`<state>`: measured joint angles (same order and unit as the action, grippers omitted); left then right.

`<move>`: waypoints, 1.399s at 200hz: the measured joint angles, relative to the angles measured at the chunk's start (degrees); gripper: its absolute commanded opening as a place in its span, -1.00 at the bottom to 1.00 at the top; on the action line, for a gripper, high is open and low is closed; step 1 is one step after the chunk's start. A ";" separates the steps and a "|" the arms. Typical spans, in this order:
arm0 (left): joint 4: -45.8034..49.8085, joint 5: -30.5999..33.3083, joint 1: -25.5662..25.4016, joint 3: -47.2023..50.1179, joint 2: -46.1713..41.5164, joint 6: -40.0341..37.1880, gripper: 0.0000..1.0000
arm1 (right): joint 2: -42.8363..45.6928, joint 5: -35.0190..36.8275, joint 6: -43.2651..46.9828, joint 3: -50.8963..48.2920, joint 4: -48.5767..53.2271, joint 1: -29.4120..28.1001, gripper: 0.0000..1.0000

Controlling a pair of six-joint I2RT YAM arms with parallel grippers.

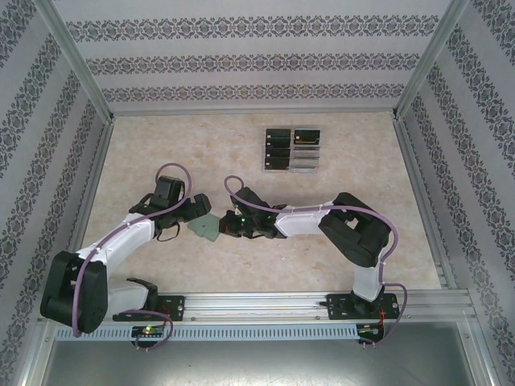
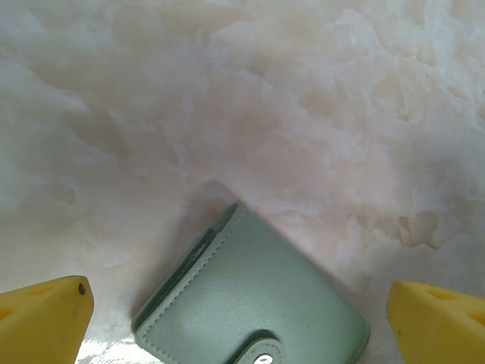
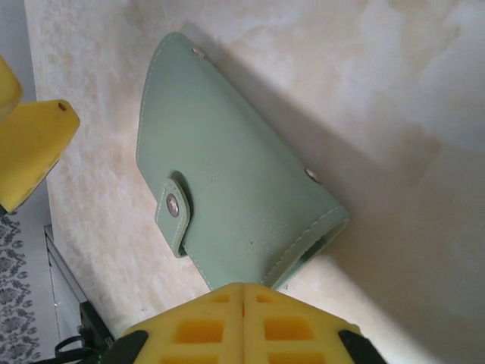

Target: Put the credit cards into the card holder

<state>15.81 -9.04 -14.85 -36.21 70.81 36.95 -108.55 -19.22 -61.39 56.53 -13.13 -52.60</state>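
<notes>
- Right end effector (image 3: 242,322): the two yellow pads are pressed flat together with nothing visible between them. Their tips sit right at the lower corner of the card holder (image 3: 227,189). Can't tell if they touch it.
- Left end effector (image 2: 242,322): spread wide, one yellow fingertip (image 2: 42,318) on each side of the same card holder. Neither tip touches it.
- One card holder, sage green, folded shut and lying flat on the table (image 1: 161,145) between the two end effectors. Its tab is fastened with one metal snap, and two small rivets show on the cover.
- Credit cards (image 1: 278,149): dark and thin, standing in two columns in a clear rack (image 1: 309,166) toward the far side of the table, well apart from the card holder. They are too small for a sure count. One has an orange mark, and any print is too small to read.
- Two arms, their white-and-black links angling in toward the middle of the table, each with a purple cable looping over it.
- Surroundings: patterned walls (image 1: 241,64) on three sides and a metal rail (image 1: 265,301) along the near edge carrying both bases.
</notes>
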 measured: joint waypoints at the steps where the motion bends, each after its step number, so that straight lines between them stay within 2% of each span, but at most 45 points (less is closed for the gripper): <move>1: 0.00 0.02 -0.04 -0.09 0.09 0.00 1.00 | 0.00 0.02 -0.04 0.00 0.00 0.02 -1.00; 56: -1.42 -0.02 -2.73 -1.14 2.84 0.04 1.00 | 0.55 -1.38 2.78 -1.77 0.87 4.22 -1.00; 103: -3.15 0.11 -5.55 -1.60 4.59 1.03 1.00 | 6.93 -1.88 7.28 -5.66 5.35 9.03 -1.00; 135: -3.37 1.55 -6.32 -1.60 5.07 1.05 1.00 | 11.82 -1.86 9.11 -7.98 7.04 9.73 -0.42; 151: -3.43 2.43 -6.43 -1.60 5.07 1.05 1.00 | 13.60 -1.88 9.11 -9.11 7.41 9.70 -0.28; 178: -3.43 3.67 -6.47 -1.57 5.07 1.03 1.00 | 15.96 -1.68 9.05 -11.28 7.61 9.31 -0.18; 230: -4.04 3.65 -6.49 -0.24 5.07 1.03 1.00 | 19.67 -0.74 7.76 -14.53 7.72 5.84 -0.14; 280: -4.28 3.23 -8.35 0.87 5.14 1.16 1.00 | 24.35 0.76 7.13 -17.40 7.78 5.57 -0.09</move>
<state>11.53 -5.80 -23.20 -35.33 75.94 38.11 -84.20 -18.46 -54.26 39.13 -5.34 -47.03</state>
